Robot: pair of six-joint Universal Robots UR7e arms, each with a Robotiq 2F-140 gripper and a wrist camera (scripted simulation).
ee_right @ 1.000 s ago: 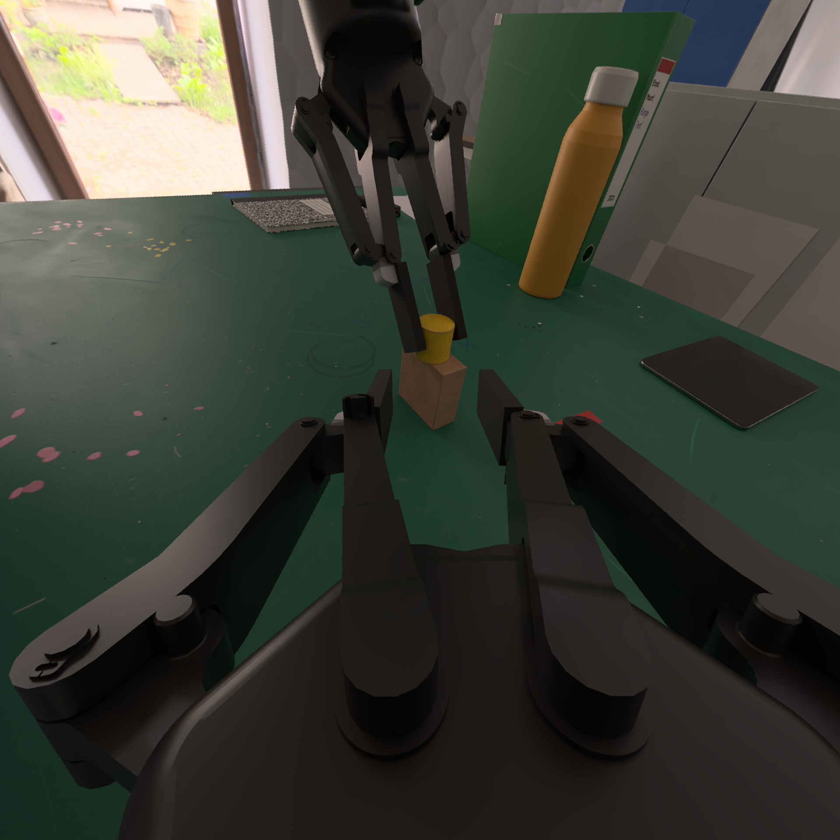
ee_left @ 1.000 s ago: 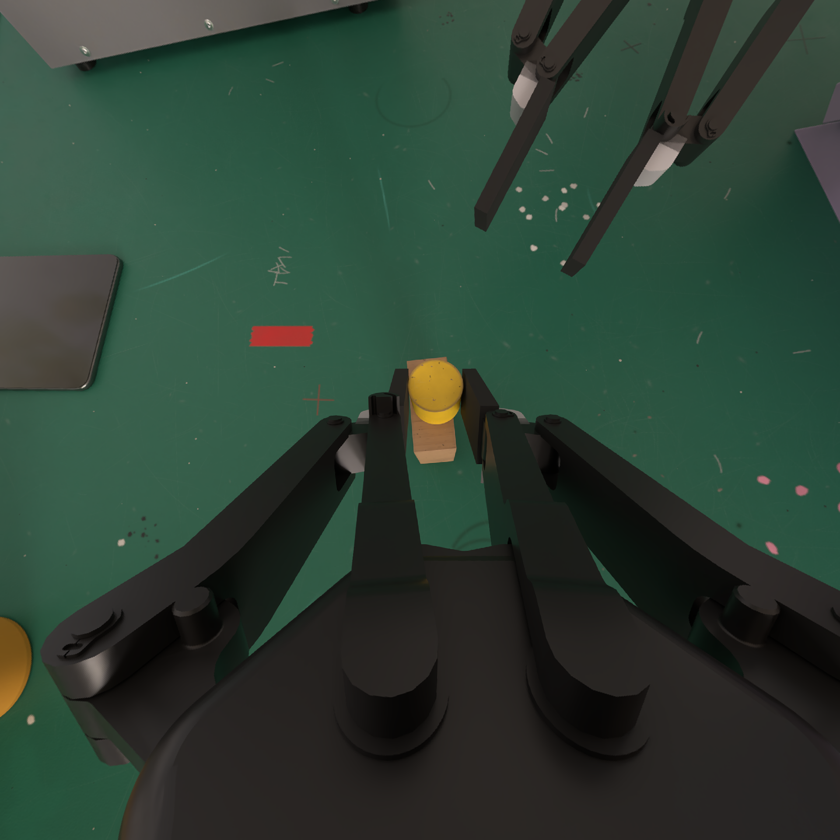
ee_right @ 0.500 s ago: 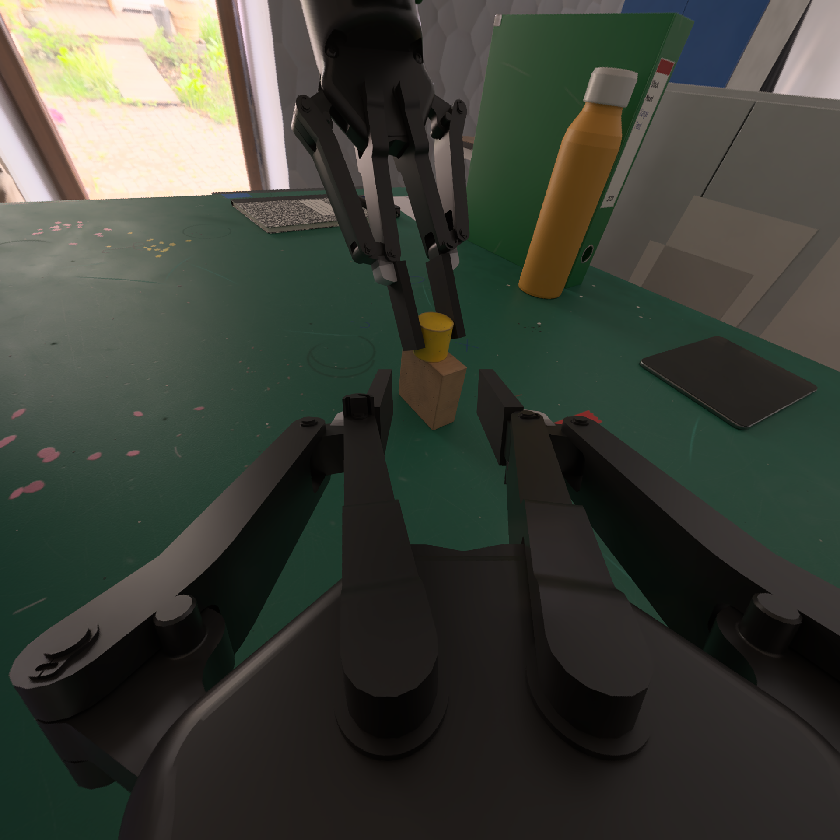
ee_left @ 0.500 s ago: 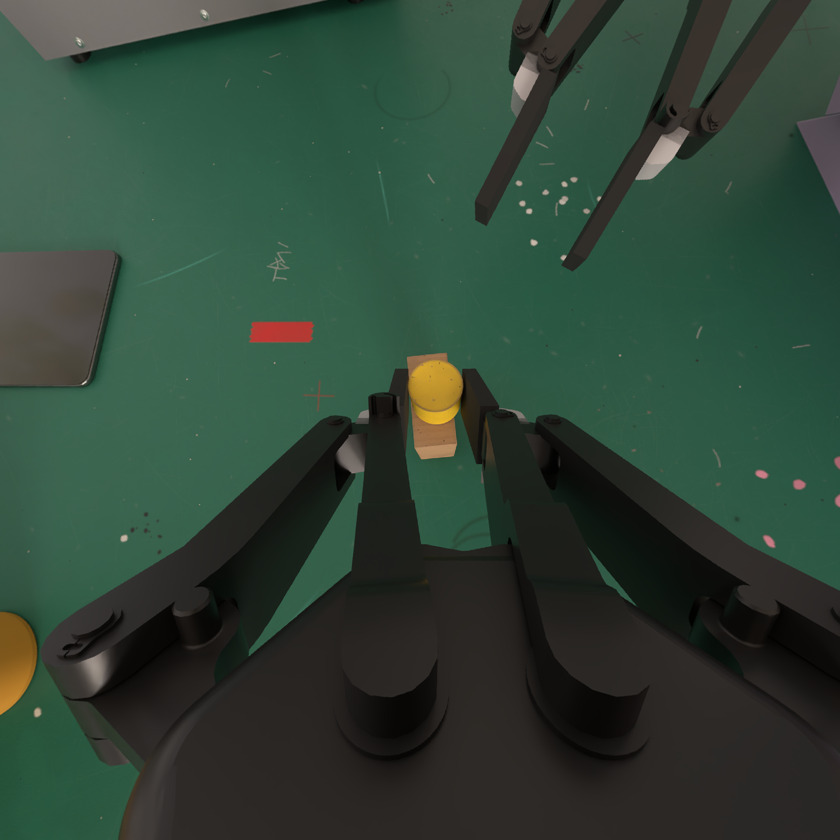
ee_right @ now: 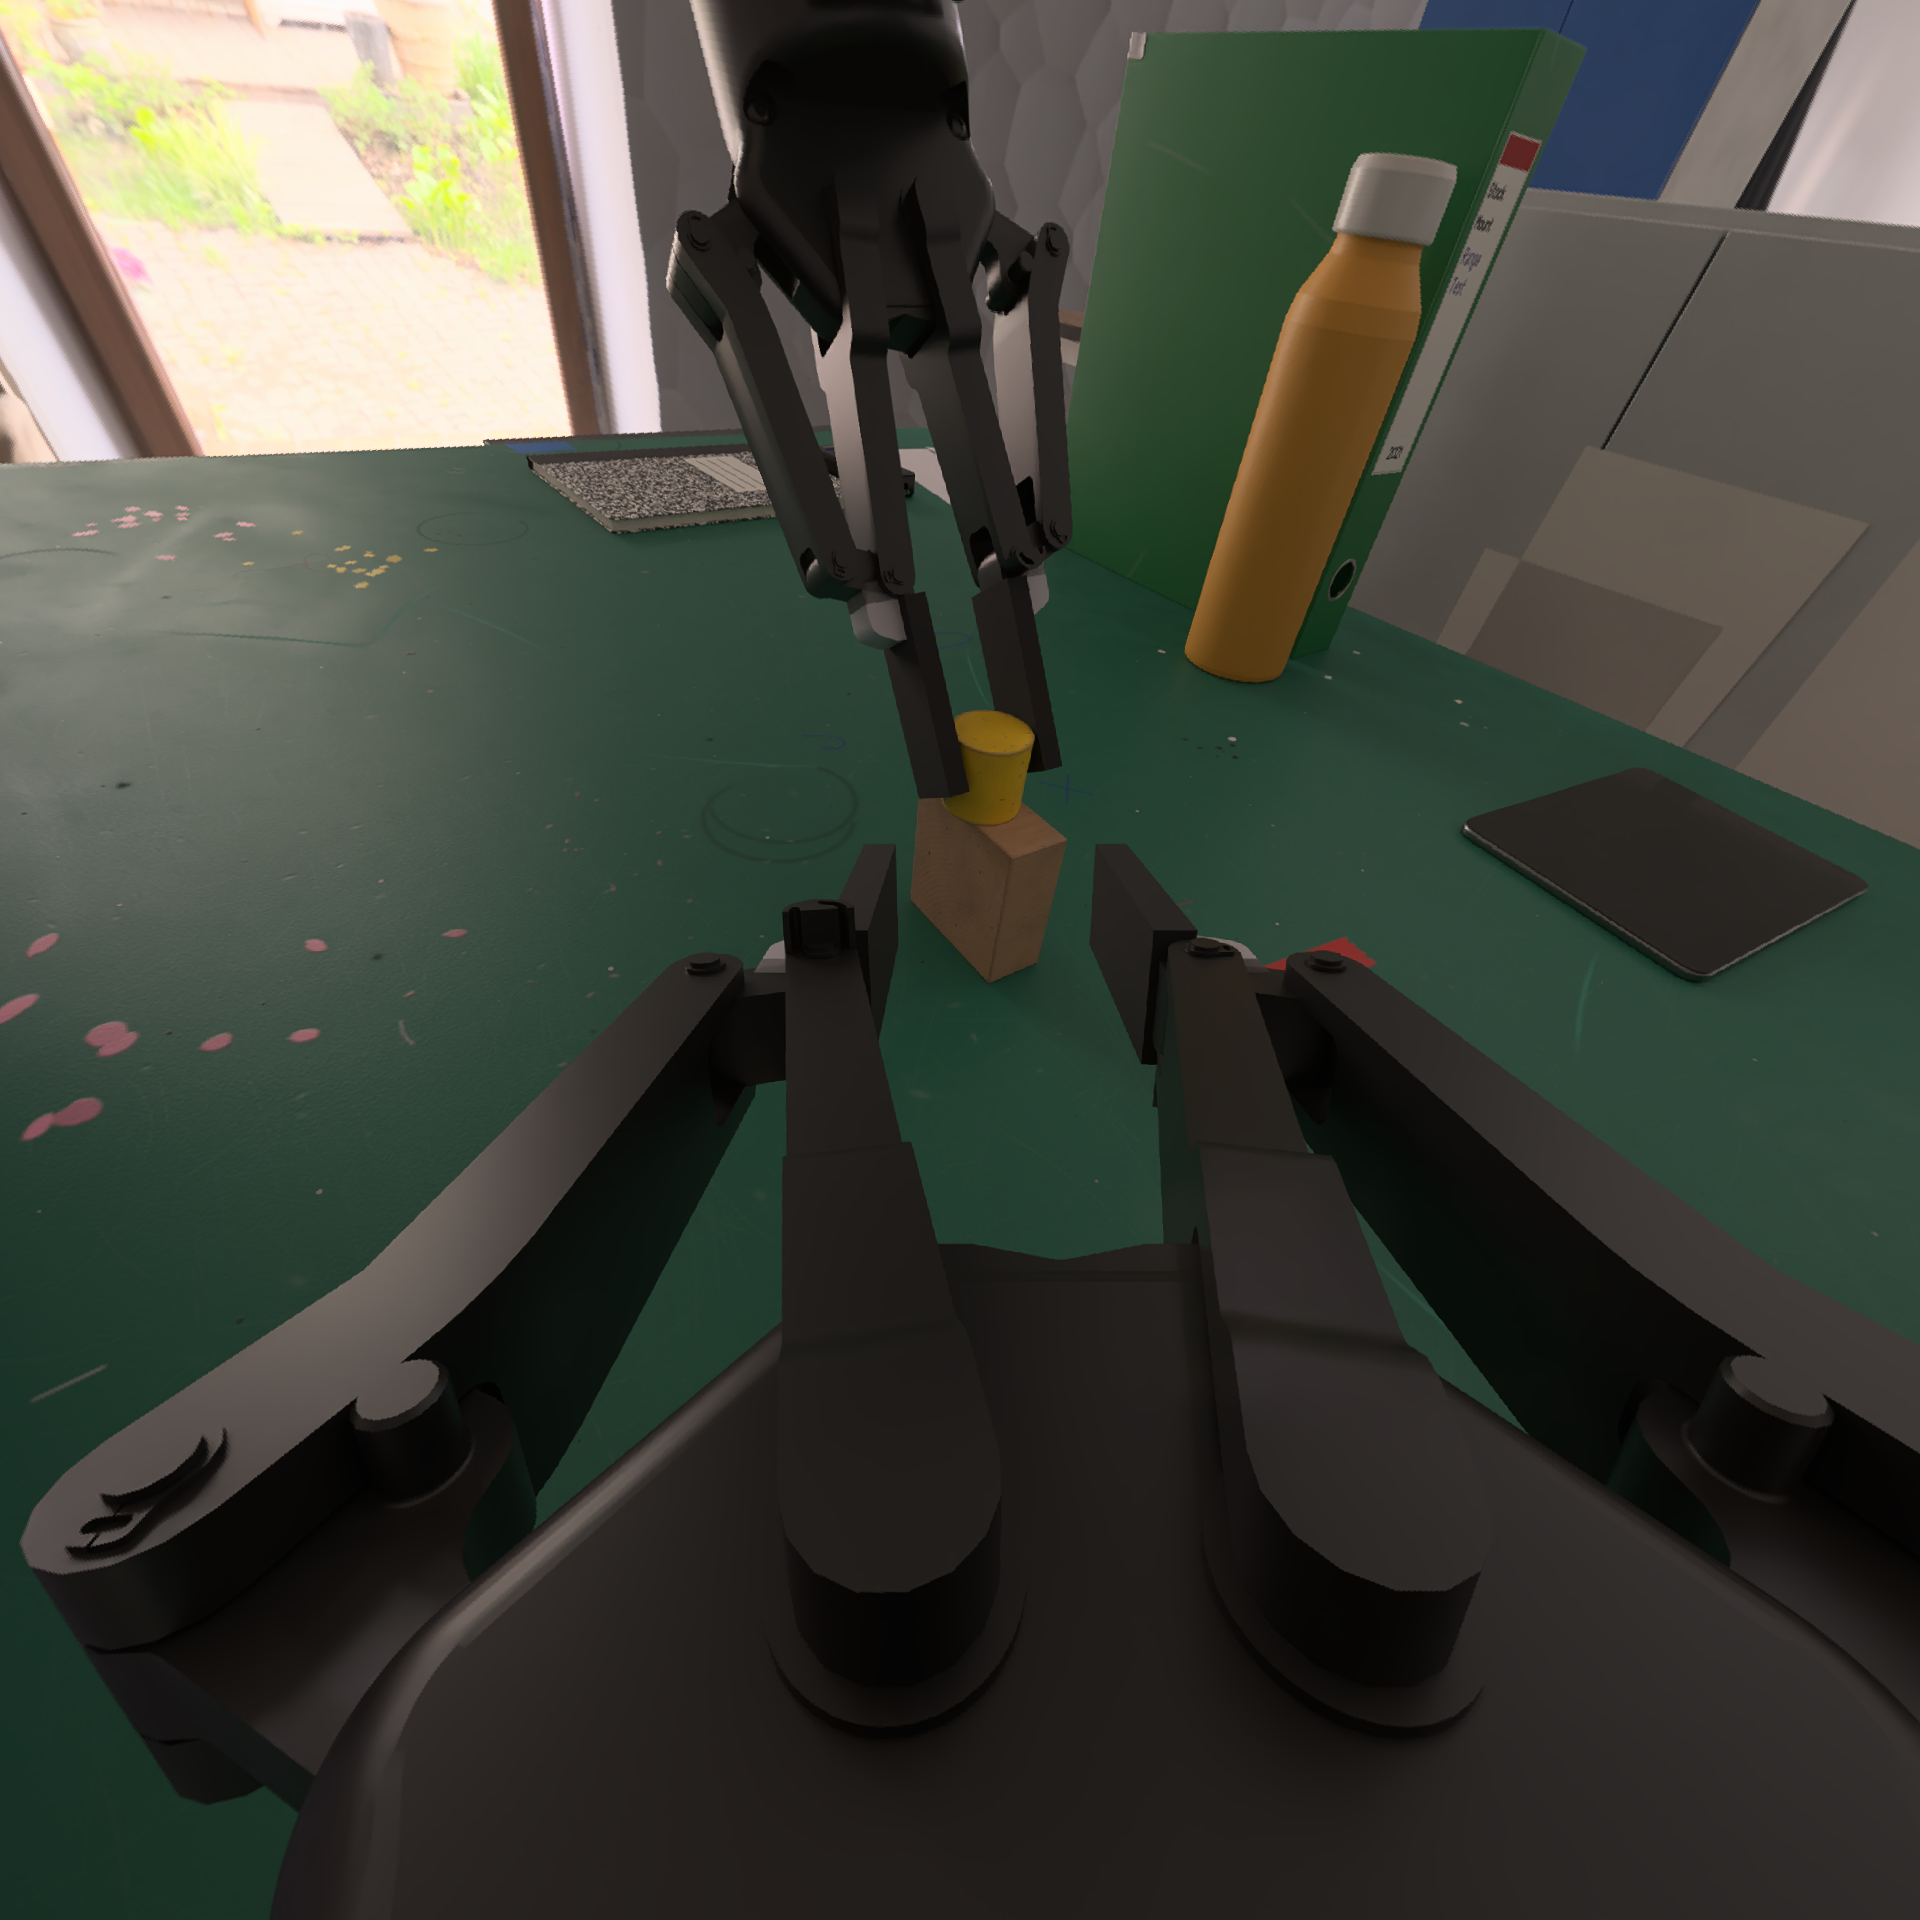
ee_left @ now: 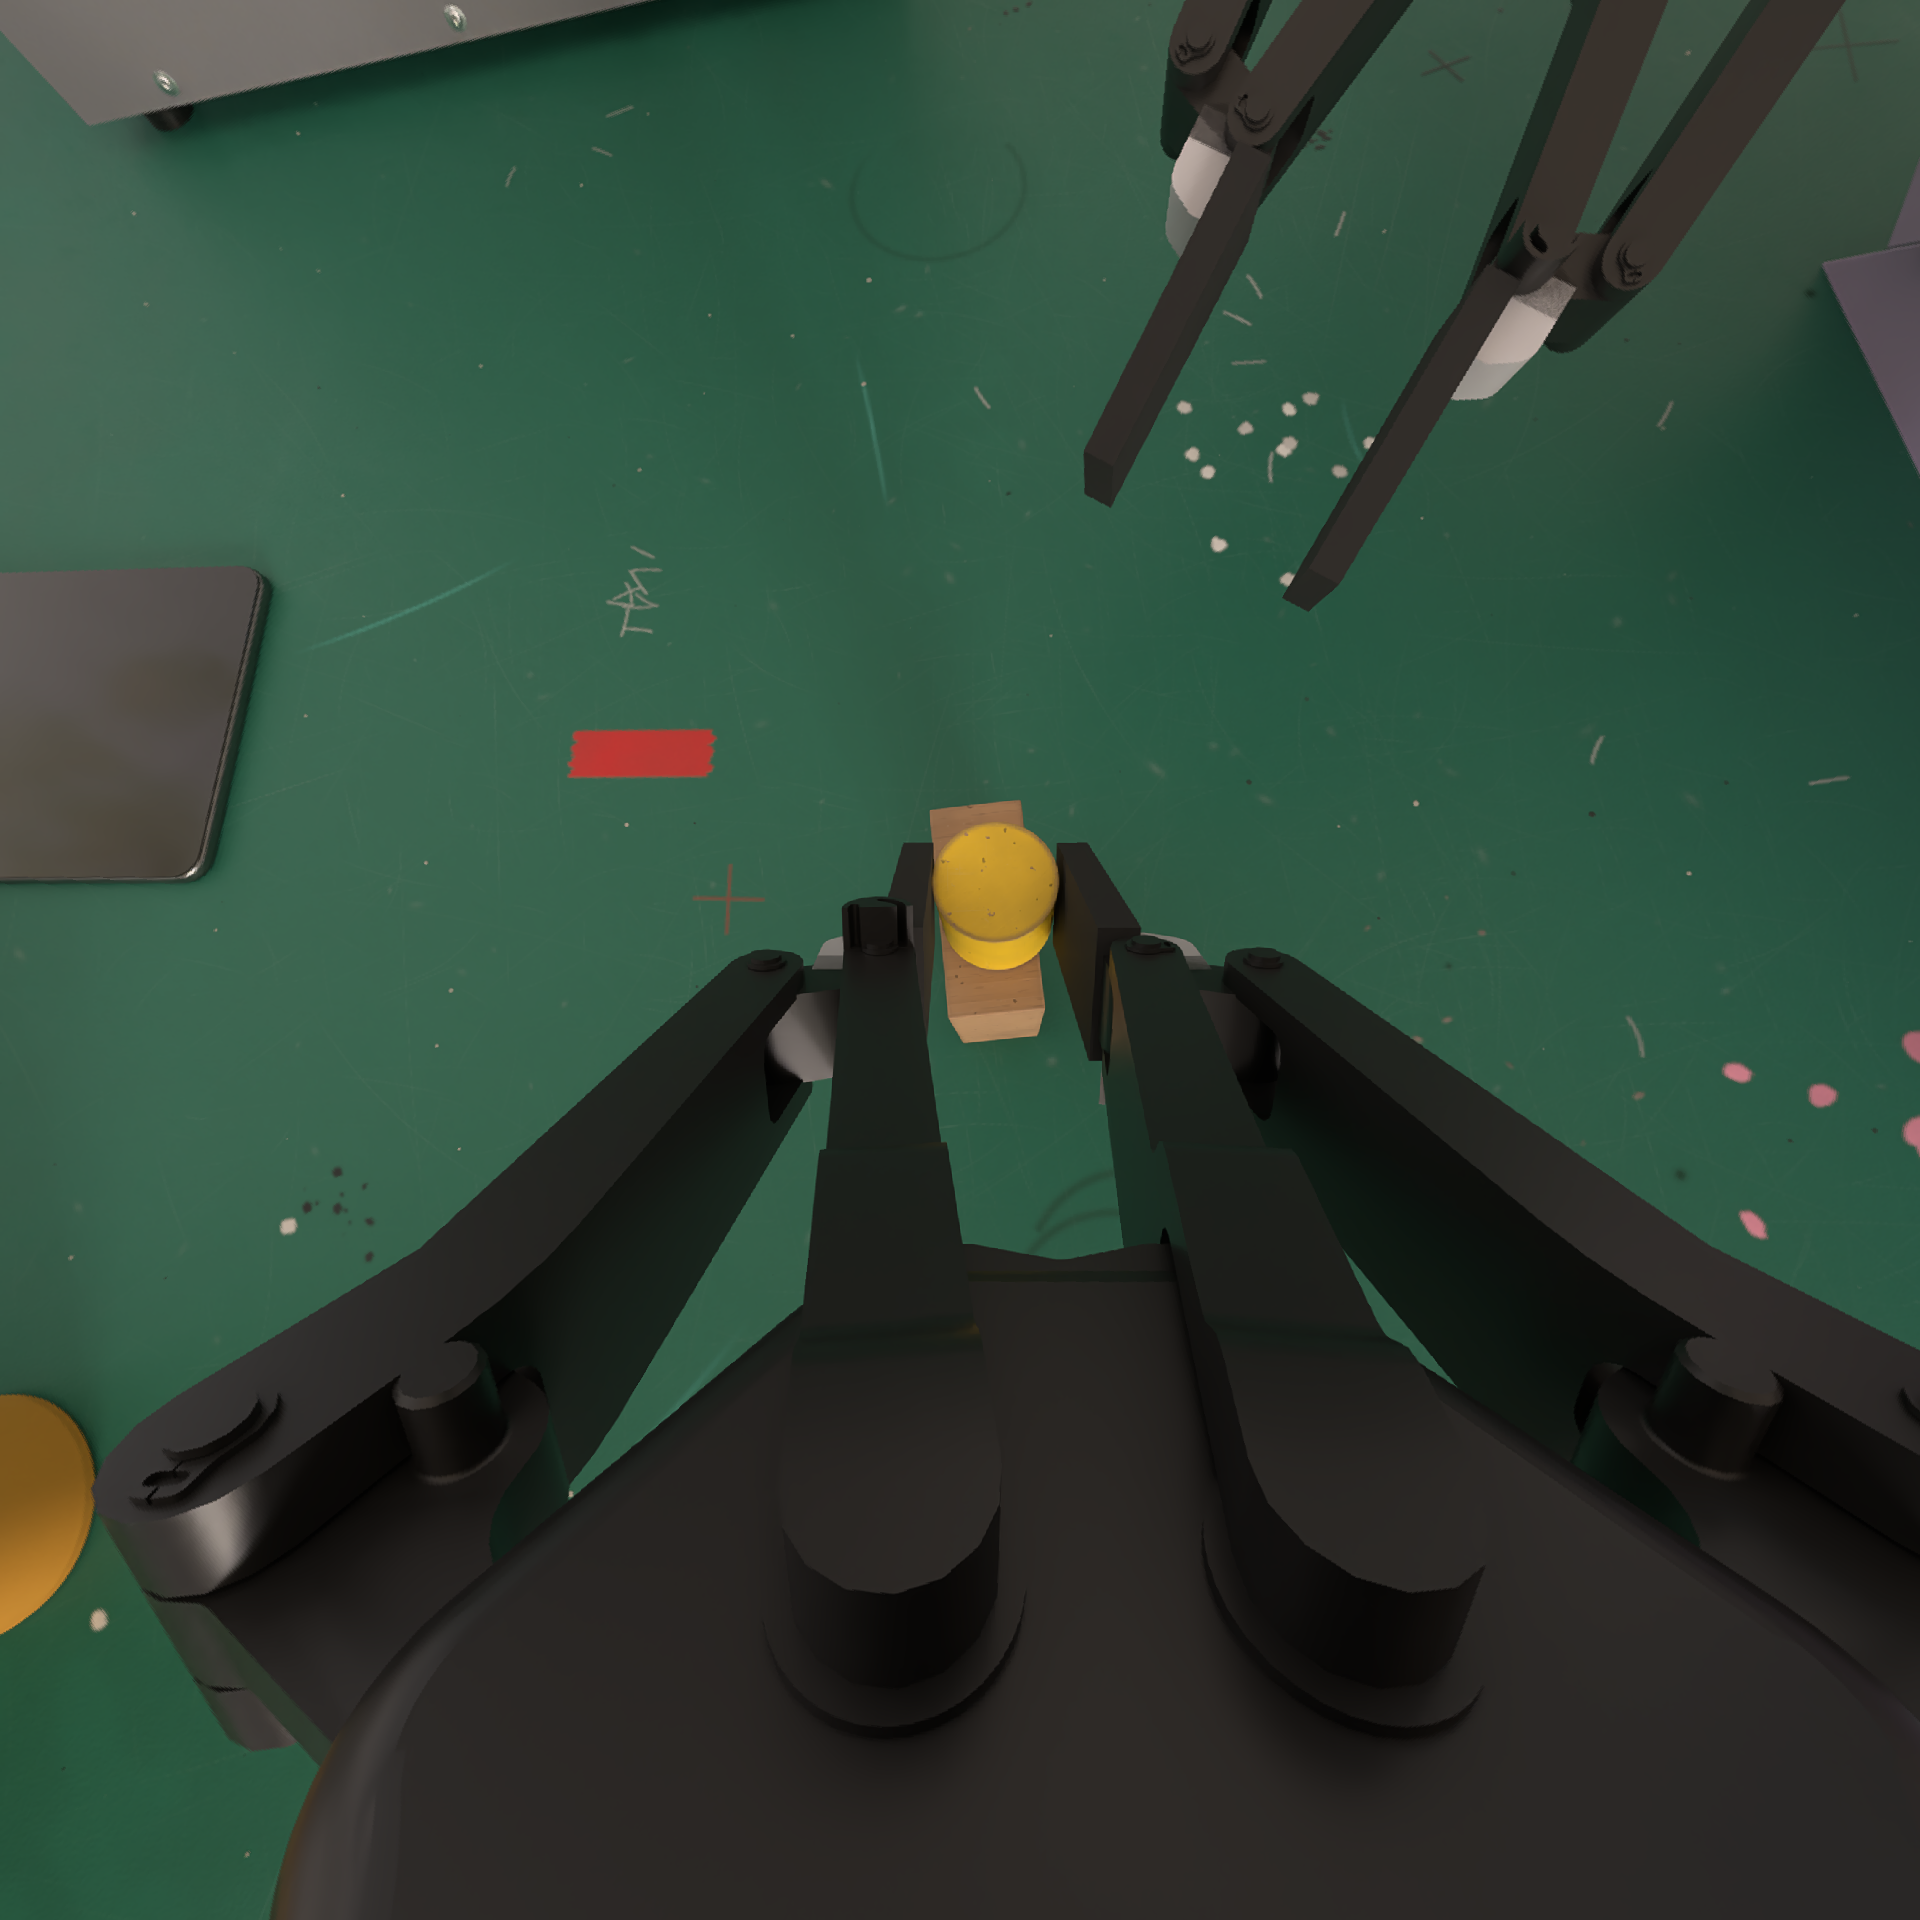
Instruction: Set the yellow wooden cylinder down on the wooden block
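The yellow wooden cylinder (ee_left: 994,888) is upright between the fingers of my left gripper (ee_left: 994,873), which is shut on it. It hangs right over the top of the light wooden block (ee_left: 997,1003), which stands on the green table. In the right wrist view the cylinder (ee_right: 992,767) has its base at the top face of the block (ee_right: 987,894), near the far end; I cannot tell if they touch. The left gripper (ee_right: 992,771) comes down from above. My right gripper (ee_right: 995,894) is open and empty, low on the near side of the block; it also shows in the left wrist view (ee_left: 1205,535).
An orange bottle (ee_right: 1320,436) stands against a green binder (ee_right: 1247,260) at the right rear. A dark flat pad (ee_right: 1662,873) lies to the right, with red tape (ee_left: 641,753) near the block. A grey notebook (ee_right: 665,483) lies at the far edge and a grey box (ee_left: 312,42) is beyond.
My left gripper has moved slightly sideways over the block with the cylinder in it; the block looks a little further up in the left wrist view. The right gripper has stayed where it was.
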